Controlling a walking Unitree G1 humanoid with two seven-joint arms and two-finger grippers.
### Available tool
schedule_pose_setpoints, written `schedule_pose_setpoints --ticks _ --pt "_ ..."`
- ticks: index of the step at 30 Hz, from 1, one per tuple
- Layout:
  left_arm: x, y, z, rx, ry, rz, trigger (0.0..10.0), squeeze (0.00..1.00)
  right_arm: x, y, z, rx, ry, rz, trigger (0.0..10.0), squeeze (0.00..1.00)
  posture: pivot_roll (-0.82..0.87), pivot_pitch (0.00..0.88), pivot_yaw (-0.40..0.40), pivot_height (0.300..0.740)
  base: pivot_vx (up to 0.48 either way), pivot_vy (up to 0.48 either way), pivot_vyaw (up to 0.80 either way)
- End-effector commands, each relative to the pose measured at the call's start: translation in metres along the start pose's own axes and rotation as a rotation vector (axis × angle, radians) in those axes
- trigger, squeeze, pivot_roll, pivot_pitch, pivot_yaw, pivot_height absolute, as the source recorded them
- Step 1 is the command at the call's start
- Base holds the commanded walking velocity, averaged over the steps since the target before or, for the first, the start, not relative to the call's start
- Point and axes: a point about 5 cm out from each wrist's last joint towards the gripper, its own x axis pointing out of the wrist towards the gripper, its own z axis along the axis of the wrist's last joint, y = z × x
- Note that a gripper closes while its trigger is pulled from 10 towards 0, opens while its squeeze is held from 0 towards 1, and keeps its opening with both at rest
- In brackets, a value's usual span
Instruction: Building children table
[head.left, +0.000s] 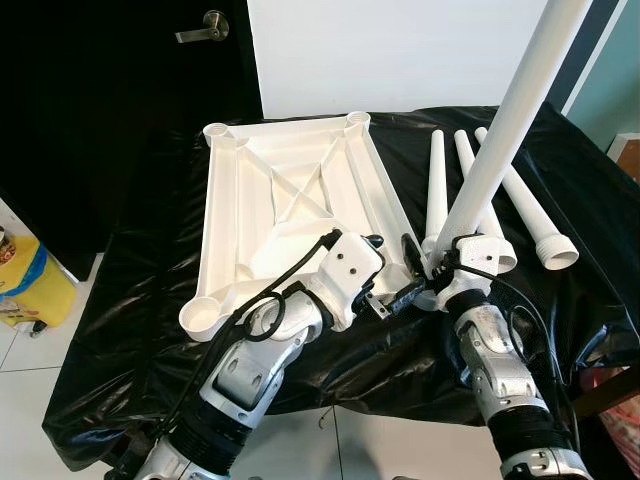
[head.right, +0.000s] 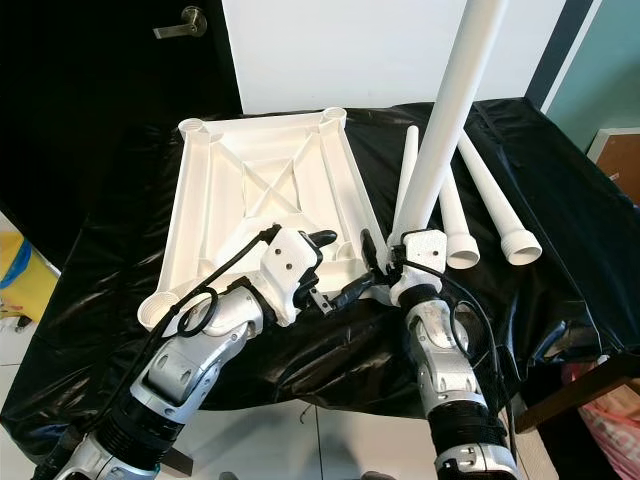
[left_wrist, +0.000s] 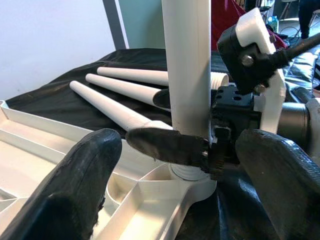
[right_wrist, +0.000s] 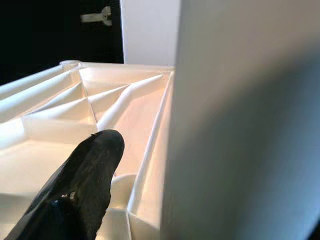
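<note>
The white table top (head.left: 290, 200) lies upside down on the black-covered table, its ribs and corner sockets facing up. A long white leg (head.left: 510, 110) stands upright in the near right corner socket, tilted a little to the right. My right gripper (head.left: 432, 268) is open around the base of this leg; one of its fingers (right_wrist: 80, 190) shows beside the leg (right_wrist: 250, 125). My left gripper (head.left: 388, 272) is open just left of that socket, its two fingers (left_wrist: 80, 185) spread wide with the leg (left_wrist: 187, 65) ahead of them.
Three more white legs (head.left: 437, 185) lie side by side on the black cloth (head.left: 150, 300) right of the table top. A dark door with a handle (head.left: 205, 28) stands at the back left. A yellow bin (head.left: 25, 285) is on the floor at left.
</note>
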Motion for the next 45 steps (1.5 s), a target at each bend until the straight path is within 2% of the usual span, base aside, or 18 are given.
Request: schedule_pose_setpoints --ticks 1,2,4,10,20,21,22,30,34,35,36,39,40,41,42,43,45 --pt "0.001 -0.002 0.000 0.009 0.003 -0.052 10.0 0.00 -0.003 0.000 -0.006 -0.008 0.027 0.043 10.0 0.00 -0.05 0.000 0.000 0.740 0.000 0.000 0.00" --pt "0.001 -0.002 0.000 0.009 0.003 -0.052 10.0 0.00 -0.003 0.000 -0.006 -0.008 0.027 0.043 10.0 0.00 -0.05 0.000 0.000 0.740 0.000 0.000 0.00" --pt "0.001 -0.002 0.000 0.007 0.002 -0.048 10.0 0.00 -0.004 -0.010 -0.011 -0.036 0.065 0.070 0.0 0.00 -0.05 0.000 -0.001 0.740 0.000 0.000 0.00" --pt "0.000 -0.001 0.001 0.001 -0.002 -0.041 10.0 0.00 -0.007 -0.021 -0.019 -0.025 0.111 0.046 0.0 0.00 -0.05 0.000 -0.001 0.740 0.000 0.000 0.00" --pt "-0.001 0.000 0.002 -0.009 -0.007 -0.036 10.0 0.00 -0.011 -0.022 -0.026 0.021 0.132 0.031 0.0 0.00 -0.05 0.000 0.003 0.740 0.000 0.000 0.00" --pt "-0.001 0.000 0.002 -0.009 -0.007 -0.037 10.0 0.00 -0.012 -0.022 -0.027 0.029 0.135 0.030 3.2 0.00 -0.05 0.000 0.006 0.740 0.000 0.000 0.00" --pt "-0.001 0.000 0.002 -0.009 -0.007 -0.038 10.0 0.00 -0.012 -0.022 -0.028 0.039 0.140 0.027 10.0 0.00 -0.05 0.000 0.006 0.740 0.000 0.000 0.00" --pt "-0.001 0.000 0.003 -0.011 -0.008 -0.038 10.0 0.00 -0.011 -0.022 -0.030 0.082 0.149 -0.005 10.0 0.00 -0.05 0.000 0.004 0.740 0.000 0.000 0.00" --pt "-0.001 -0.001 0.003 -0.014 -0.009 -0.036 10.0 0.00 -0.012 -0.015 -0.031 0.120 0.150 -0.068 10.0 0.00 -0.04 0.000 -0.003 0.740 0.000 0.000 0.00" --pt "-0.001 -0.001 0.003 -0.018 -0.009 -0.032 10.0 0.00 -0.013 -0.006 -0.032 0.117 0.162 -0.173 10.0 0.00 -0.04 0.000 -0.007 0.740 0.000 0.000 0.00" --pt "-0.001 -0.001 0.003 -0.018 -0.009 -0.032 10.0 0.00 -0.013 -0.006 -0.032 0.117 0.162 -0.173 10.0 0.00 -0.04 0.000 -0.007 0.740 0.000 0.000 0.00" --pt "-0.002 0.000 0.003 -0.020 -0.009 -0.027 10.0 0.00 -0.016 -0.001 -0.033 0.108 0.174 -0.303 10.0 0.00 -0.04 0.000 -0.010 0.740 0.000 0.000 0.00" --pt "-0.002 0.000 0.003 -0.020 -0.009 -0.027 10.0 0.00 -0.016 -0.001 -0.033 0.108 0.174 -0.303 10.0 0.00 -0.04 0.000 -0.010 0.740 0.000 0.000 0.00" --pt "-0.002 0.000 0.003 -0.020 -0.009 -0.025 10.0 0.00 -0.018 -0.001 -0.034 0.104 0.181 -0.377 10.0 0.00 -0.04 0.000 -0.010 0.740 0.000 0.000 0.00" --pt "-0.002 0.000 0.003 -0.020 -0.009 -0.025 10.0 0.00 -0.018 -0.001 -0.034 0.104 0.181 -0.377 10.0 0.00 -0.04 0.000 -0.010 0.740 0.000 0.000 0.00" --pt "-0.001 0.000 0.003 -0.019 -0.008 -0.022 10.0 0.00 -0.020 0.001 -0.035 0.118 0.189 -0.447 10.0 0.00 -0.04 0.000 -0.010 0.740 0.000 0.000 0.00" --pt "-0.001 0.000 0.003 -0.016 -0.005 -0.019 10.0 0.00 -0.022 0.005 -0.036 0.133 0.192 -0.481 10.0 0.00 -0.04 0.000 -0.015 0.740 0.000 0.000 0.00"
